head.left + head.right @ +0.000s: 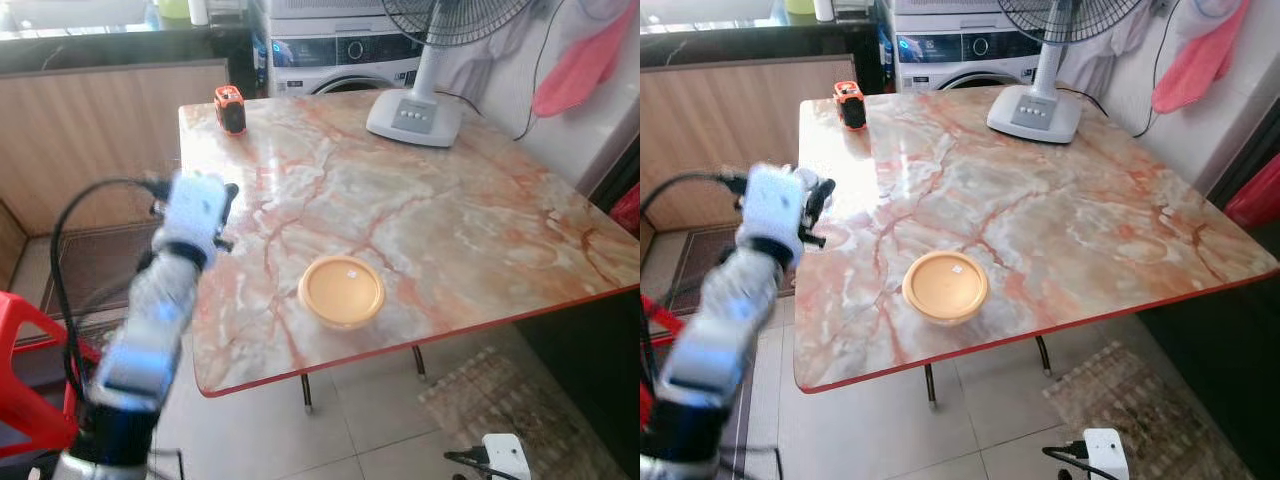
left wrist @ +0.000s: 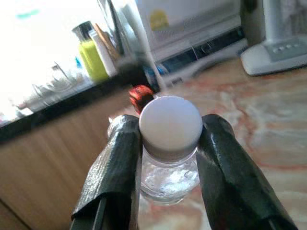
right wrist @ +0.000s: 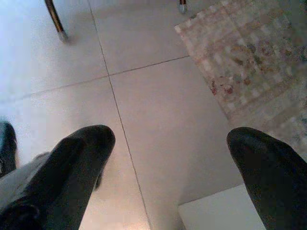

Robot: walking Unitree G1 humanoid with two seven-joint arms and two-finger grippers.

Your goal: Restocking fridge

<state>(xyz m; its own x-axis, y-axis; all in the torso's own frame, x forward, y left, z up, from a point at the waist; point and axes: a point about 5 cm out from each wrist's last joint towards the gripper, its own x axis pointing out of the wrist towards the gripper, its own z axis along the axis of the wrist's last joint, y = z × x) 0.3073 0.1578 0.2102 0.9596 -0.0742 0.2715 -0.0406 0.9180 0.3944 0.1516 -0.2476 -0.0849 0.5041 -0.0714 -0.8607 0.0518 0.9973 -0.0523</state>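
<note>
Small clear glass jar (image 2: 169,177) with one round white lid, clamped between left gripper (image 2: 168,158) fingers at the marble table's (image 1: 480,220) nine o'clock edge, one lidded orange bowl (image 1: 341,291) (six o'clock), right gripper (image 3: 172,158) spread over floor tiles (image 3: 158,96).

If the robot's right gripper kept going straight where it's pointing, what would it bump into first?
Most likely the floor. The right gripper hangs open and points down at the pale floor tiles, with nothing between its fingers. A patterned rug lies off to one side, probably out of its line.
</note>
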